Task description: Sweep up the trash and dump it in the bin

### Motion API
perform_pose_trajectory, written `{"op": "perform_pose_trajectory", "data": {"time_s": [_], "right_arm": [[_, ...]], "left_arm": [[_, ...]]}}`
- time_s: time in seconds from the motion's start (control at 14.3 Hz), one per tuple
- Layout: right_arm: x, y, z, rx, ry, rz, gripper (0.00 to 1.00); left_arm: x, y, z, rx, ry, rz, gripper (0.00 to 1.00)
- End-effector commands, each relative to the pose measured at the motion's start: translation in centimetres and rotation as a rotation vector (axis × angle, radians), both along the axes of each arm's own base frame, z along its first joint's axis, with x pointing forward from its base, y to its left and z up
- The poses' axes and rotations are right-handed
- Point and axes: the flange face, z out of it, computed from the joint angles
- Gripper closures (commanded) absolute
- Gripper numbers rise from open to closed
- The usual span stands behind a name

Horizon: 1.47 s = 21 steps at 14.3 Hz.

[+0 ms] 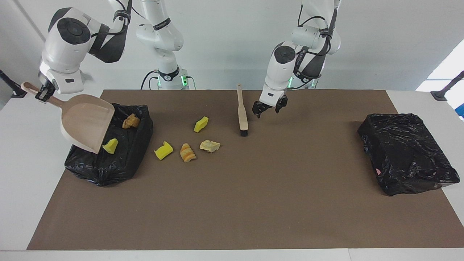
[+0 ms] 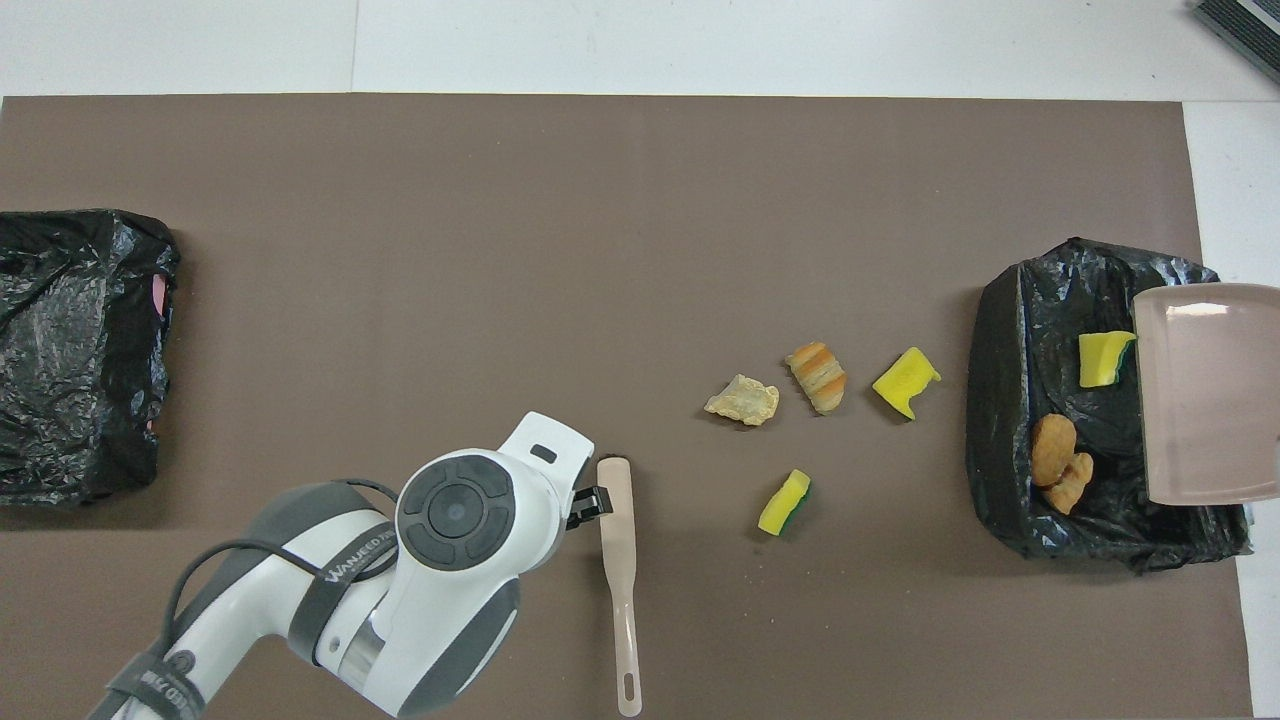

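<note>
Four trash pieces lie loose on the brown mat (image 1: pixel 232 203), all between the bin (image 1: pixel 108 152) at the right arm's end of the table and the brush (image 1: pixel 242 110). A yellow foam chunk (image 1: pixel 163 150) lies closest to the bin; a striped tan lump (image 1: pixel 187 152) and a pale lump (image 1: pixel 210 145) come next toward the brush; a second yellow chunk (image 1: pixel 201 124) sits nearer to the robots than these. Two pieces are already inside the bin: a yellow chunk (image 1: pixel 110 145) and a tan-orange lump (image 1: pixel 131 121).

Right gripper (image 1: pixel 42 93): pinched on the handle of the beige dustpan (image 1: pixel 85 121), raised over the bin. The pan is tipped steeply, mouth edge down at the liner, presumably so its load slides out. The yellow chunk sits right at the pan's lip, which fits that reading. The pan looks empty.

Left gripper (image 1: pixel 270 107): fingers spread, holding nothing, hanging well above the mat beside the brush on the side away from the bin. The brush lies flat, bristles pointing away from the robots, likely parked while the dump is done.

A second black-bagged bin (image 1: pixel 406 152) sits at the left arm's end of the table, well apart from the first, with no loose trash near it.

Judgement: partway through; four pieces call for another sweep-and-dump pass. The left gripper is well placed to pick up the brush.
</note>
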Motion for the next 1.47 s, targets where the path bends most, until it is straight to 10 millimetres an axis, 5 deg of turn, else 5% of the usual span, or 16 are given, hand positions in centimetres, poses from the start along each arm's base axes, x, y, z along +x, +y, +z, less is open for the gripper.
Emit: {"op": "perform_pose_trajectory", "data": {"time_s": [0.0, 0.28, 0.7, 0.98, 1.4], "right_arm": [[-0.5, 0.0, 1.1, -0.053, -0.002, 0.009, 1.0], [-0.1, 0.4, 3.7, -0.055, -0.023, 0.036, 1.0], [-0.2, 0.7, 3.2, 0.164, -0.058, -0.061, 1.0], [-0.1, 1.7, 2.6, 0.285, -0.129, -0.142, 1.0], [-0.5, 7.4, 1.4, 0.397, -0.277, -0.507, 1.0]], "left_arm": [[1.6, 5.4, 2.9, 0.011, 0.005, -0.037, 0.0], [2.7, 11.3, 6.7, 0.006, 0.016, -0.099, 0.0], [3.6, 18.4, 11.9, -0.011, 0.016, -0.206, 0.0], [4.9, 24.1, 17.7, -0.022, -0.041, -0.276, 0.0], [8.0, 25.9, 21.3, 0.034, -0.056, -0.3, 0.0]]}}
